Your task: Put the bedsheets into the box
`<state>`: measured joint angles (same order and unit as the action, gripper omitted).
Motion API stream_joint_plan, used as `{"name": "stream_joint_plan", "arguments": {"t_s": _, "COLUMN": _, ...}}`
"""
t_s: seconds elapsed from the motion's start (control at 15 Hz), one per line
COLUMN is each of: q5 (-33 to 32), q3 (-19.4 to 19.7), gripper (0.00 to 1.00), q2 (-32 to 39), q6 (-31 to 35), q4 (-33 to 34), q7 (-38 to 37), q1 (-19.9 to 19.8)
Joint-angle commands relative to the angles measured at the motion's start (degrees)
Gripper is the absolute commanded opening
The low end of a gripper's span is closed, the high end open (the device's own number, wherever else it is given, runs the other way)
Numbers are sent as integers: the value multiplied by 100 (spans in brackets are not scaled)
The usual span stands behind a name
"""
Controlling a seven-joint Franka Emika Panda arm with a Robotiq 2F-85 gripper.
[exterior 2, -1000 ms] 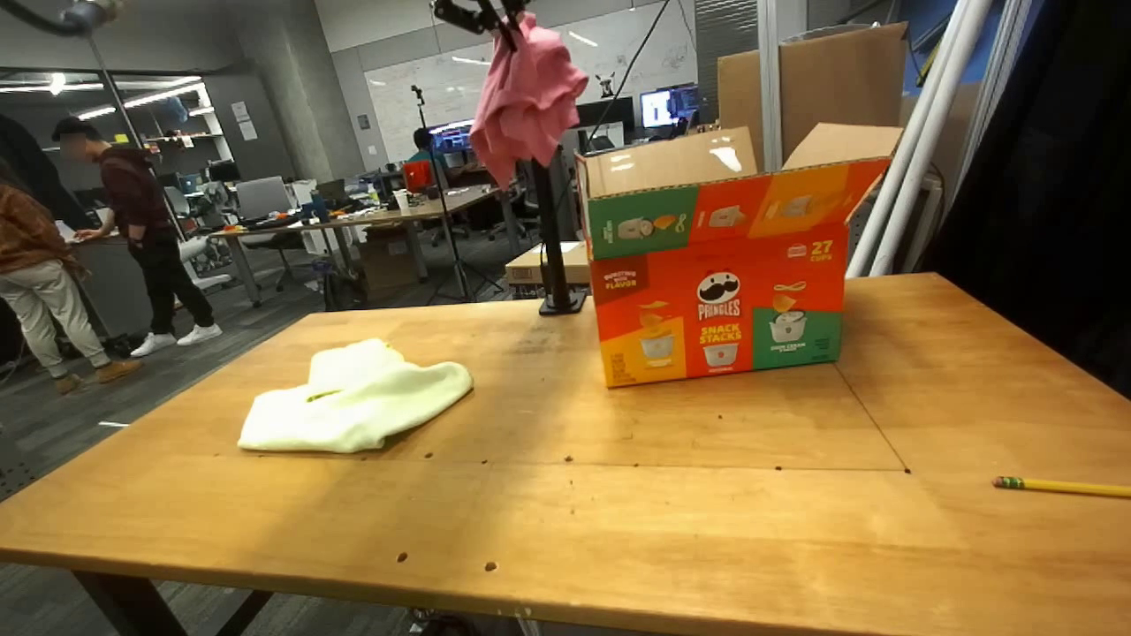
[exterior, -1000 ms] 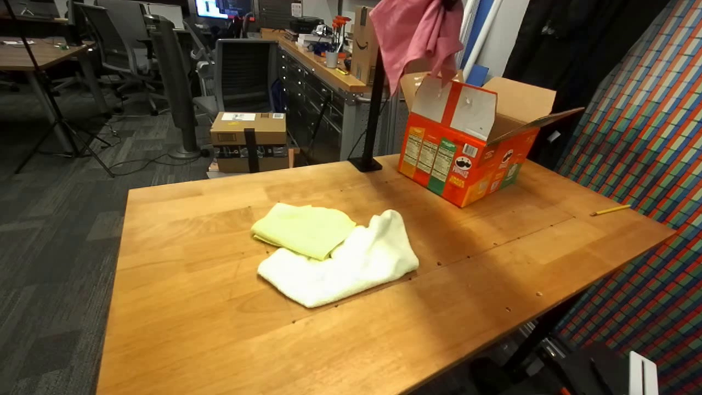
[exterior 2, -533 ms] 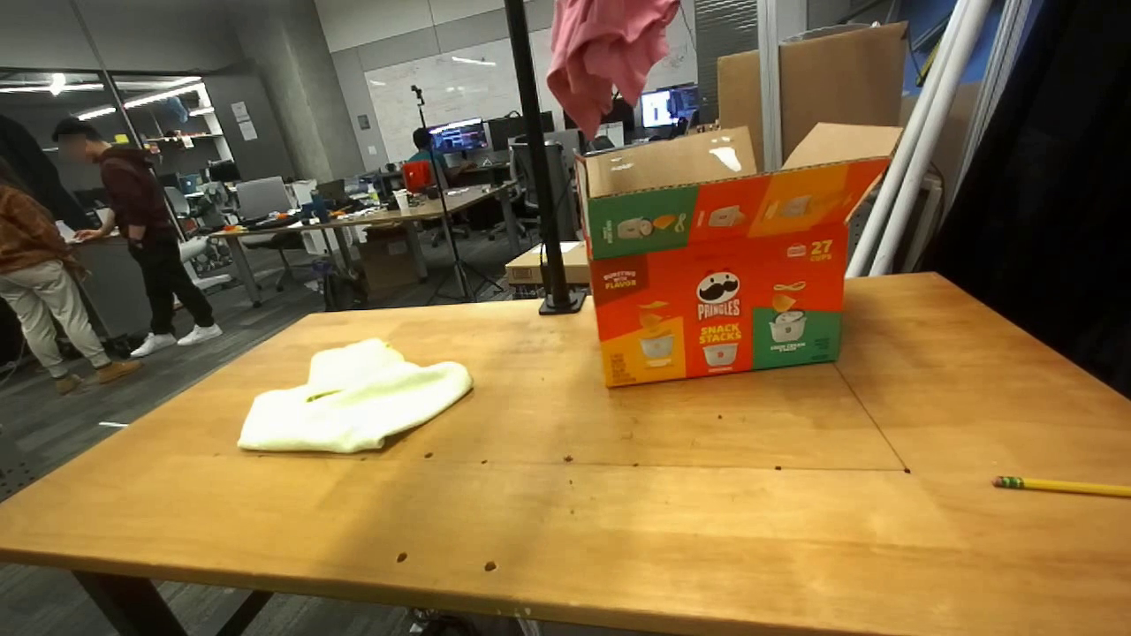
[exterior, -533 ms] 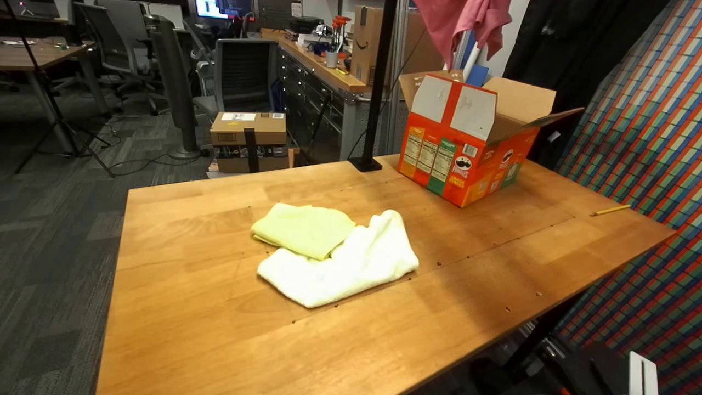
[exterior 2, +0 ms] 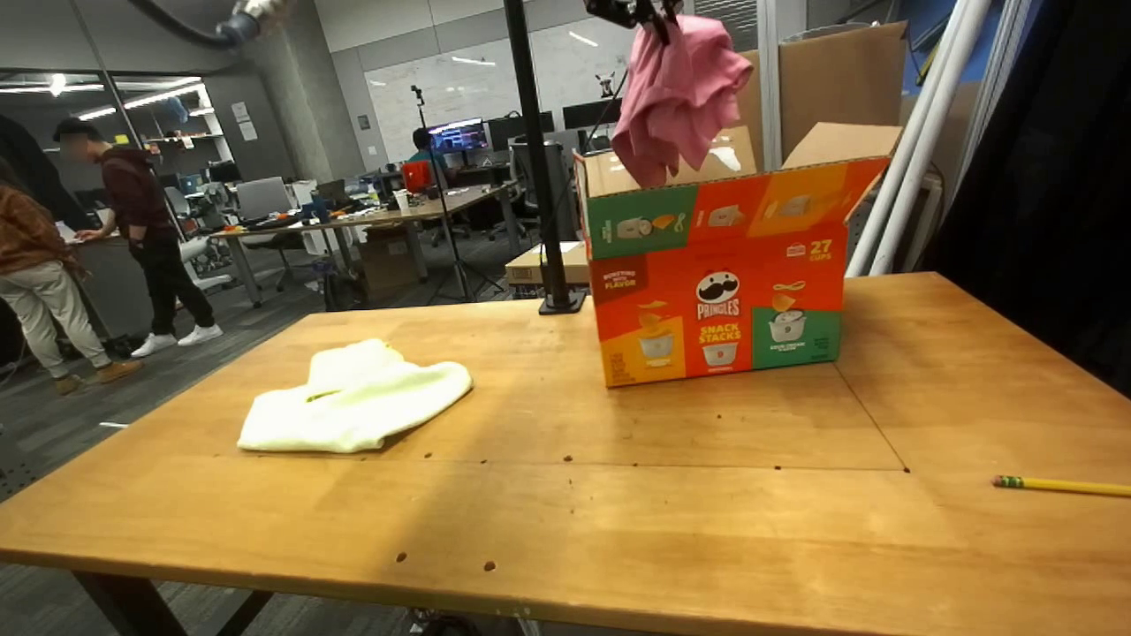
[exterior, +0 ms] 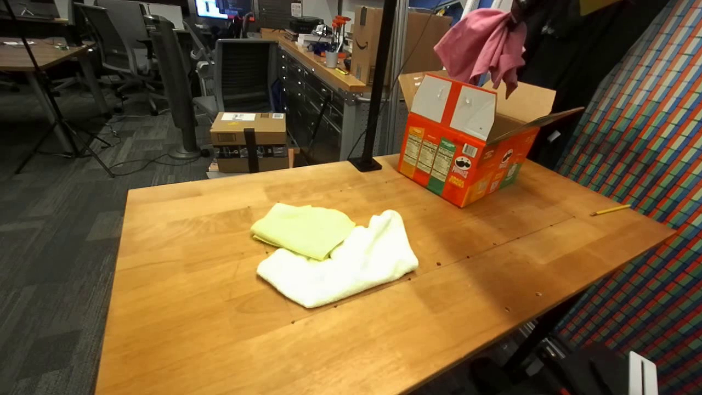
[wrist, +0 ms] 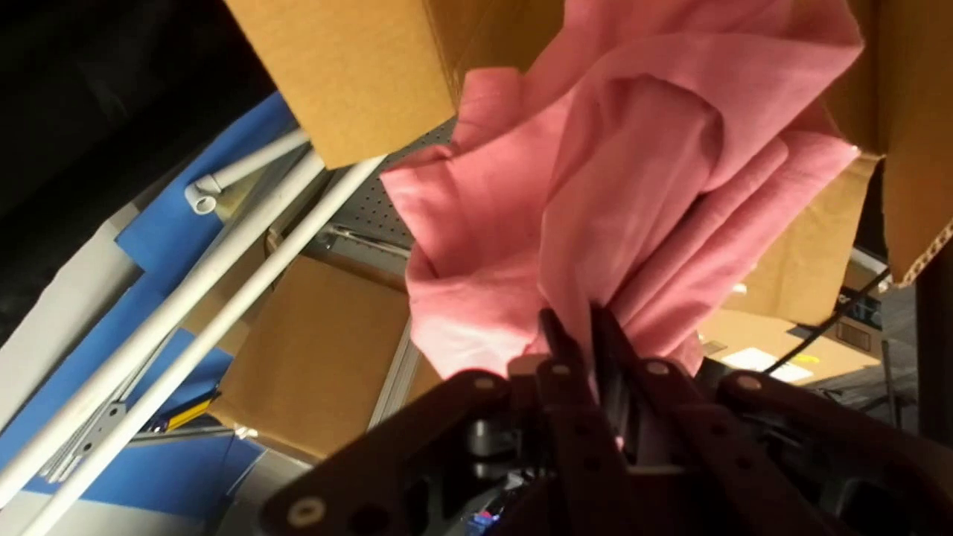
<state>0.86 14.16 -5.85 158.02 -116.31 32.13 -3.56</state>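
Note:
The pink bedsheet (exterior: 480, 46) hangs bunched from my gripper (wrist: 573, 316), which is shut on it. In both exterior views the gripper (exterior 2: 664, 22) is above the open orange box (exterior: 439, 153). The pink cloth (exterior 2: 680, 97) hangs over the near side of the box opening; its lower tip overlaps the flap edge (exterior 2: 720, 300) in an exterior view, and I cannot tell whether it touches. The cream-white bedsheet (exterior: 340, 274) and the yellow-green bedsheet (exterior: 304, 227) lie together on the table. The box's inside is hidden.
The box's brown flaps stand open, one slanting outward (exterior: 559, 118). A black post (exterior: 375, 109) rises from the table's back edge beside the box. A yellow pencil (exterior: 610, 210) lies on the wooden table (exterior: 219, 329). White pipes (exterior 2: 928, 132) lean behind the box.
My gripper and the pink bedsheet have moved from near the black post across to above the box. They rose, then came lower in the last half second. The other cloths and the box have not moved.

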Motion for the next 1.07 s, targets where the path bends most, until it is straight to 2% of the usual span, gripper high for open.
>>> {"name": "stream_joint_plan", "arguments": {"t_s": 0.0, "q5": 151, "q3": -2, "gripper": 31, "q2": 286, "q6": -41, "q4": -85, "q7": -106, "q1": 27}}
{"name": "stream_joint_plan", "arguments": {"t_s": 0.53, "q5": 264, "q3": -150, "gripper": 96, "q2": 526, "q6": -162, "q4": -343, "q7": -139, "q1": 132}}
{"name": "stream_joint_plan", "arguments": {"t_s": 0.6, "q5": 244, "q3": -182, "gripper": 100, "q2": 466, "q6": -76, "q4": -370, "q7": -166, "q1": 161}}
{"name": "stream_joint_plan", "arguments": {"t_s": 1.0, "q5": 557, "q3": -416, "gripper": 100, "q2": -49, "q6": 345, "q4": -497, "q7": 138, "q1": 415}}
